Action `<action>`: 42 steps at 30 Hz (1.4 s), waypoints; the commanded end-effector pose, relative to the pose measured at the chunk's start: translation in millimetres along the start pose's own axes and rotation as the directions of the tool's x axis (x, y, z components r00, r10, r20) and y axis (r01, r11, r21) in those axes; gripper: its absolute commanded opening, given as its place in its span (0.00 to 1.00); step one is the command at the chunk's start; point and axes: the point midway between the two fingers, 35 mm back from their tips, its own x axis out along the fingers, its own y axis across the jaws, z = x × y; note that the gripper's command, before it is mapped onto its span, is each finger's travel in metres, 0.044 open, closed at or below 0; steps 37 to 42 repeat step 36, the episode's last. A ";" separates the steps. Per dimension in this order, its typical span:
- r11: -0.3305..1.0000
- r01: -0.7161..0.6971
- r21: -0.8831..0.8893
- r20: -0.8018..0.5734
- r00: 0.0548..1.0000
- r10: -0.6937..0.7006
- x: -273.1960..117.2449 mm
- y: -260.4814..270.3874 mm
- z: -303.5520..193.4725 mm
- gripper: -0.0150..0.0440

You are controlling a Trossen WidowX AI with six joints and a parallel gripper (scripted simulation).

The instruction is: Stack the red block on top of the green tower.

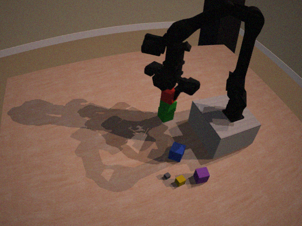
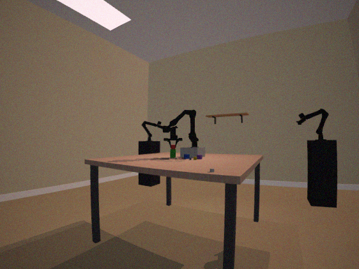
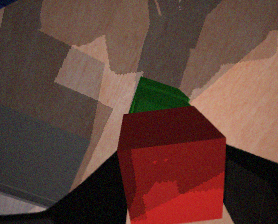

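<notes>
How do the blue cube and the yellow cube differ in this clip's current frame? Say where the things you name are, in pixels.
The blue cube (image 1: pixel 177 152) (image 2: pixel 186 156) is larger; the yellow cube (image 1: pixel 180 180) (image 2: pixel 195 158) is smaller. The blue cube lies nearer the green tower (image 1: pixel 166 113) (image 2: pixel 172 153) than the yellow cube does. Both sit on the table (image 1: pixel 80 204) (image 2: pixel 153 167), outside the pincer (image 1: pixel 171 92) (image 2: pixel 173 146).

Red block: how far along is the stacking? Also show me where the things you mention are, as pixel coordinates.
Done: the green tower (image 1: pixel 167 111) (image 2: pixel 172 153) (image 3: pixel 159 96) stands upright, with the red block (image 1: pixel 167 96) (image 2: pixel 173 147) (image 3: pixel 172 170) over it. In hand: the claw (image 1: pixel 169 93) (image 2: pixel 173 146) (image 3: pixel 163 149) grips the block. Left: release, back away, confirm it rests alone.
</notes>
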 end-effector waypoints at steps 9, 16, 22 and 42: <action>1.000 0.000 0.000 0.000 1.000 0.000 0.6 0.0 0.0 0.88; 1.000 0.000 0.000 0.000 1.000 0.000 0.6 0.0 0.0 1.00; 1.000 0.000 0.000 0.000 1.000 0.000 0.6 0.0 0.0 1.00; 1.000 0.000 0.000 0.000 1.000 0.000 0.6 0.0 0.0 1.00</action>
